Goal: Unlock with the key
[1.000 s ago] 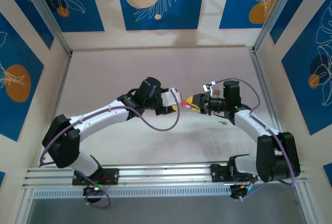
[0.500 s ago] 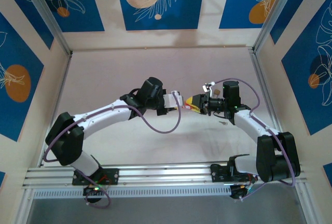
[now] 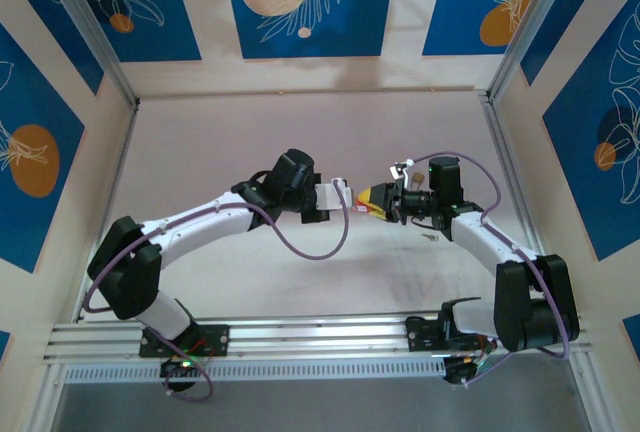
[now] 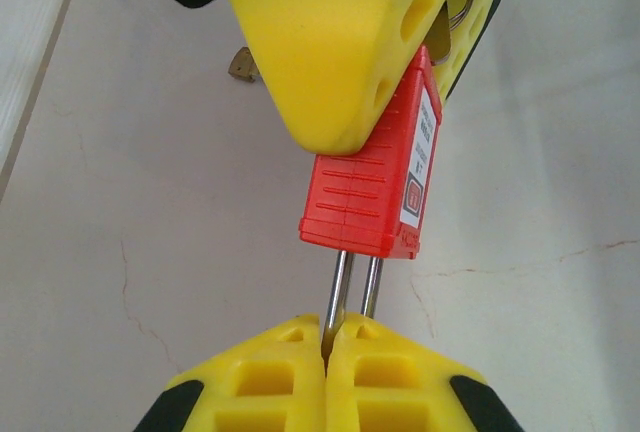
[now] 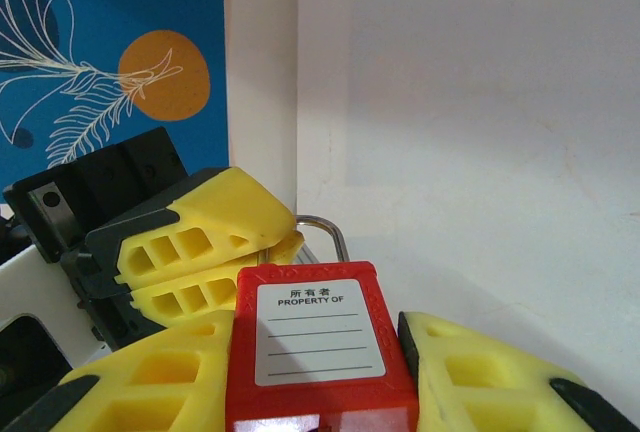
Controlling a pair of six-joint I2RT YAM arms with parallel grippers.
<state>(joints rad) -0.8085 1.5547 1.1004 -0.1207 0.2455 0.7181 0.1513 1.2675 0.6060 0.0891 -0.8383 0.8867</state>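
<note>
Your left gripper (image 4: 325, 350) pinches the silver shackle (image 4: 352, 287) of the red block padlock (image 4: 368, 187); your right gripper (image 5: 320, 352) clamps its body. The tiny metal key (image 3: 430, 237) lies on the table (image 3: 250, 132), just beside the right arm.

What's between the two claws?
The red padlock bridges them: left claw pinches its shackle, right claw clamps its body, seen in both wrist views.
</note>
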